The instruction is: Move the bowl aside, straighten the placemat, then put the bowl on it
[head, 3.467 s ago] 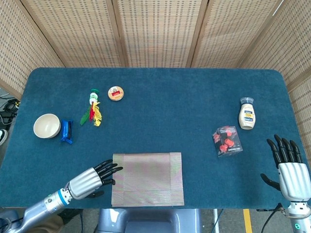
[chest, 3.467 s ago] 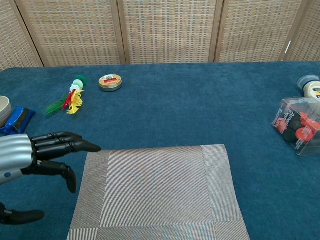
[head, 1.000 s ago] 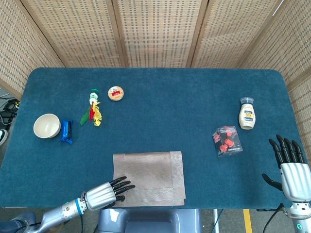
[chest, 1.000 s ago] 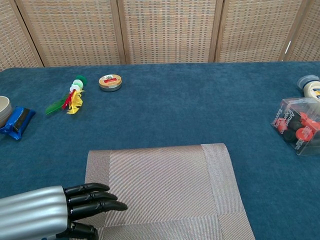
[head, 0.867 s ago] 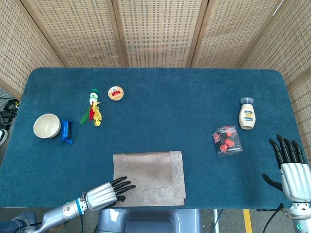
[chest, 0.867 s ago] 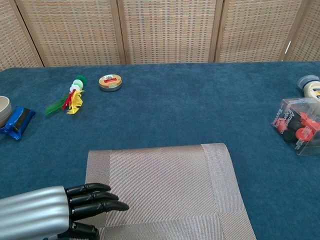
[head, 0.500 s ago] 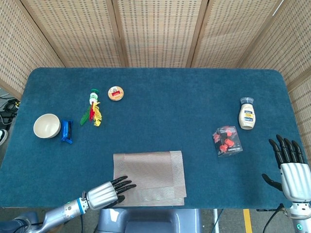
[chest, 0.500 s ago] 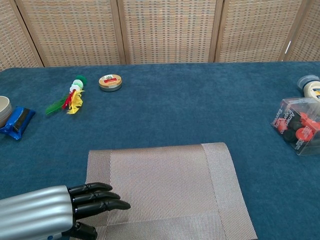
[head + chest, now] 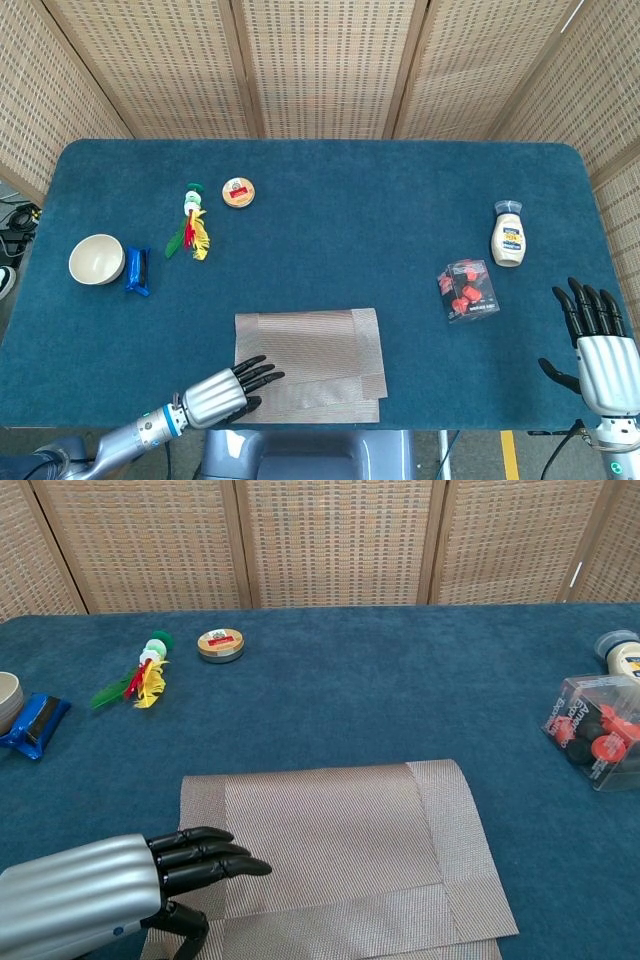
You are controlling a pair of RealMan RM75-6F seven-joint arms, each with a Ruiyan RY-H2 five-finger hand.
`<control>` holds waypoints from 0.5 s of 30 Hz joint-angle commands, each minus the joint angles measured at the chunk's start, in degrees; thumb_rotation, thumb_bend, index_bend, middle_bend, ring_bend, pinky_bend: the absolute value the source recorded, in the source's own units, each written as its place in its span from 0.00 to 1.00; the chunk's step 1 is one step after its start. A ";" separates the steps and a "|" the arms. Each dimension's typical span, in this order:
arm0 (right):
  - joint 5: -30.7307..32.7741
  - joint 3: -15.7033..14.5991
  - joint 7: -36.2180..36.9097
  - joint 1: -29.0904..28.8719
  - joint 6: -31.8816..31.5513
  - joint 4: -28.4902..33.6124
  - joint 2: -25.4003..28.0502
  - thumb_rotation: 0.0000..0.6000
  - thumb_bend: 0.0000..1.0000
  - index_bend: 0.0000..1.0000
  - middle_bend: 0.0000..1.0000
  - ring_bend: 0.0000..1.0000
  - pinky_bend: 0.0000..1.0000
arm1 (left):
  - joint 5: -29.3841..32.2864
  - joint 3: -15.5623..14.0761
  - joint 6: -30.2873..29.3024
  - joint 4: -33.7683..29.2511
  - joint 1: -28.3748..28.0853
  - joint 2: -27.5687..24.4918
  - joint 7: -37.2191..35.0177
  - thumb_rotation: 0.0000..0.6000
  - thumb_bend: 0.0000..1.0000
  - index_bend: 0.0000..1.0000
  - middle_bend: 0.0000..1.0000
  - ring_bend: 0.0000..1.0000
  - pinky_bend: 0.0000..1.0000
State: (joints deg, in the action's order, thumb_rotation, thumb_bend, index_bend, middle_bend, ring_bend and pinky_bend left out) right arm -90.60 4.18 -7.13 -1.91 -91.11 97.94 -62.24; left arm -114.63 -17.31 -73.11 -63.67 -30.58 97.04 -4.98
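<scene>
The cream bowl (image 9: 96,259) (image 9: 4,699) stands upright at the table's far left, well away from both hands. The grey woven placemat (image 9: 310,345) (image 9: 330,840) lies near the table's front edge, a little skewed, folded in half. My left hand (image 9: 225,391) (image 9: 110,895) is at the mat's near left corner. Its fingers (image 9: 205,858) lie on top and the thumb curls at the edge below, pinching that corner. My right hand (image 9: 598,345) hovers by the front right corner, fingers spread and holding nothing. The chest view does not show it.
A blue wrapper (image 9: 137,270) (image 9: 35,723) lies right beside the bowl. A feather toy (image 9: 192,225) and a round tin (image 9: 238,192) sit behind. A clear box of red pieces (image 9: 467,291) and a mayonnaise bottle (image 9: 509,236) stand at the right. Wicker screens close off the back.
My left hand moved from the mat's left side to its near left corner. The mat has slid slightly away and to the right, its top layer's near edge shifting off the layer below. The right hand barely moved.
</scene>
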 commanded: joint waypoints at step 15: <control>-0.18 0.01 -0.73 0.01 -0.17 -0.03 -0.25 1.00 0.00 0.11 0.00 0.00 0.00 | 21.49 19.32 9.74 -22.91 -7.14 -9.75 -1.43 1.00 0.65 0.86 0.00 0.00 0.00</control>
State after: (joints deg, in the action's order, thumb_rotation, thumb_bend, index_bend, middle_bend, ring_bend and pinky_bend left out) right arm -90.77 4.20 -7.84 -1.90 -91.28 97.92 -62.49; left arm -98.99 -3.11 -67.87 -81.47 -35.11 90.54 -6.94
